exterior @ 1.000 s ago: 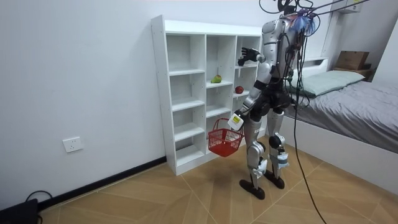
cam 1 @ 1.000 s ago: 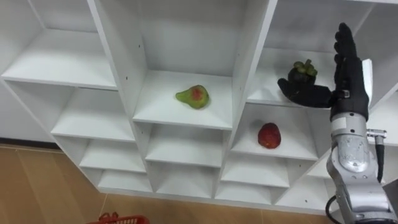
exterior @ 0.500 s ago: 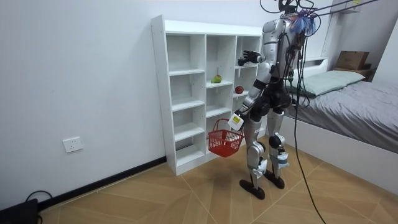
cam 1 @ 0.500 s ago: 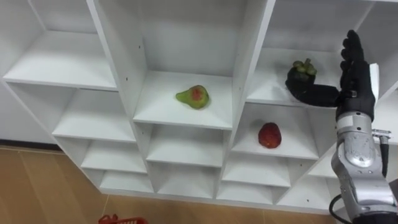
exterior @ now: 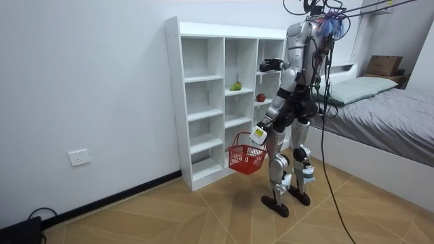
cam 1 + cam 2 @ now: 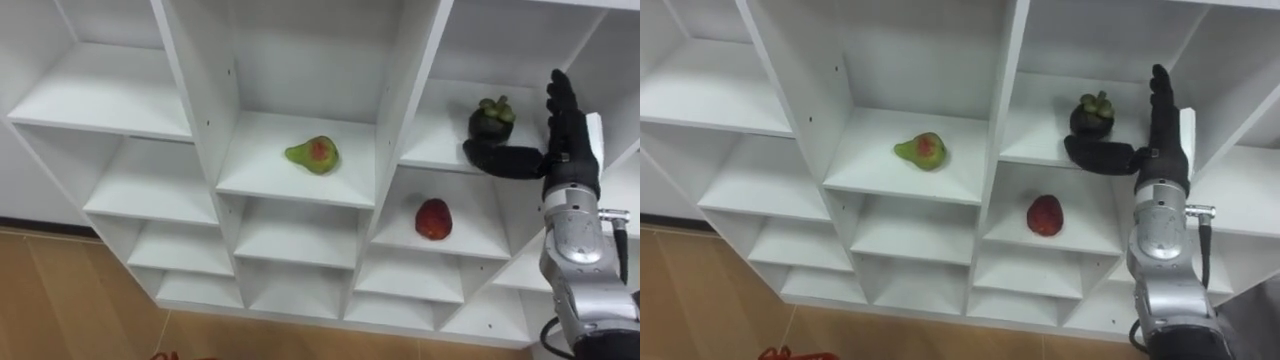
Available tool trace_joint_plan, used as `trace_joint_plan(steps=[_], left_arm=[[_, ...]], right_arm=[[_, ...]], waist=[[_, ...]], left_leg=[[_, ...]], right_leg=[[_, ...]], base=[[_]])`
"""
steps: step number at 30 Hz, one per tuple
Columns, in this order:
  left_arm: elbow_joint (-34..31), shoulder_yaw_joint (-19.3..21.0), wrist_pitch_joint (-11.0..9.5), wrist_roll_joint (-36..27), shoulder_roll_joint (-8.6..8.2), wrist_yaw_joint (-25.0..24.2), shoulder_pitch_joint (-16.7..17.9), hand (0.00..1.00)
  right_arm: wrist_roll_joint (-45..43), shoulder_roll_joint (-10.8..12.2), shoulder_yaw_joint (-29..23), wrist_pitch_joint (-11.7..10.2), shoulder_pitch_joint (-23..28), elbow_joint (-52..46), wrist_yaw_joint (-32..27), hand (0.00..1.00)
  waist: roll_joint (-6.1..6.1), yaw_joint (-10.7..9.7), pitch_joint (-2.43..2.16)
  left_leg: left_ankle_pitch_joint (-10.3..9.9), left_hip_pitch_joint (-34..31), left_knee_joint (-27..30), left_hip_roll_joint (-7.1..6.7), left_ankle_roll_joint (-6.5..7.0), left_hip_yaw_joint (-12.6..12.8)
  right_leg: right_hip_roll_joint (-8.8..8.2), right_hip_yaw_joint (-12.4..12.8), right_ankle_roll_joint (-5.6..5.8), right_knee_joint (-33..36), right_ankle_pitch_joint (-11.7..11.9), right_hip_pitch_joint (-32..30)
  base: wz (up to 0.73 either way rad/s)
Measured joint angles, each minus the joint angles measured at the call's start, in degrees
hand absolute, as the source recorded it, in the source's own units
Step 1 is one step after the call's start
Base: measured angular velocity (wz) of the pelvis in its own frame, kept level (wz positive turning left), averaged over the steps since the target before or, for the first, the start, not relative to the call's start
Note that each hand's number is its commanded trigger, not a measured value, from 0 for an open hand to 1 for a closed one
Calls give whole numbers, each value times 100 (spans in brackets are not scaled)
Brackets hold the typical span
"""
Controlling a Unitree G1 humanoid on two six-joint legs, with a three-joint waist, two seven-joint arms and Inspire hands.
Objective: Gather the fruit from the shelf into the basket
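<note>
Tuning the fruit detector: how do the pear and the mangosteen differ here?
Pear green with a red blush; mangosteen dark with a leafy cap. Pear in the middle column; mangosteen one column right, on a higher shelf. The open right hand is by the mangosteen, not the pear. Both rest in the closet, ungrasped.

The robot stands just before the white closet (image 5: pixel 196 102), its right hand (image 5: pixel 271 64) raised at an upper compartment on the room view's right. Its left hand (image 5: pixel 258 133) hangs low, carrying the red basket (image 5: pixel 245 159) by its handle. A green fruit (image 5: pixel 235 86) and a red fruit (image 5: pixel 260 97) lie on separate shelves.
</note>
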Motion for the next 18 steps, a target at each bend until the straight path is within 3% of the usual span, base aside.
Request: trace_joint_plan(steps=[18], left_arm=[[2,-3,86,481,95,-123,3,100]], right_arm=[[-381,-40,57,14,-122,58,264,0]], waist=[[11,62,-23]], left_leg=[[0,6,-1,5,0,-8]], right_leg=[[4,-6,-2,12,1,5]], base=[[0]])
